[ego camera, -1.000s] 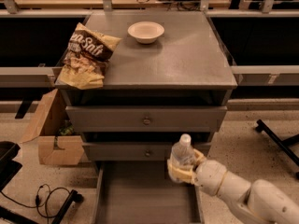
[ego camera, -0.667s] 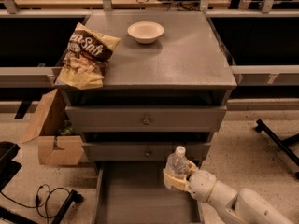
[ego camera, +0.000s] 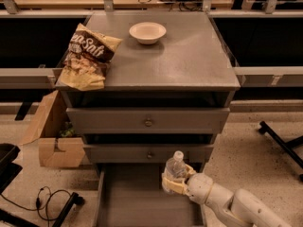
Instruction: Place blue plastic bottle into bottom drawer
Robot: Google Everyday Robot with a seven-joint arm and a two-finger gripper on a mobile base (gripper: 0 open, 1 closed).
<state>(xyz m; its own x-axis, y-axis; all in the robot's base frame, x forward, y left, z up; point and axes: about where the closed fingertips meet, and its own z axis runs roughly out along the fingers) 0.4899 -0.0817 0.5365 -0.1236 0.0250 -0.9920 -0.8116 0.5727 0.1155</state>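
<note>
Camera view: the gripper (ego camera: 173, 184) hangs over the open bottom drawer (ego camera: 135, 200), jaws clamped around the blue plastic bottle (ego camera: 175, 167), which stands upright above that drawer's right side. A cream bowl (ego camera: 147, 32) and chip bag (ego camera: 87, 56) sit on the worktop (ego camera: 189, 60) high above that drawer.

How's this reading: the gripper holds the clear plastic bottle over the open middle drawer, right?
Wrong drawer. The camera view shows the gripper holding the clear white-capped plastic bottle over the open grey bottom drawer; the grey middle drawer is shut.
</note>
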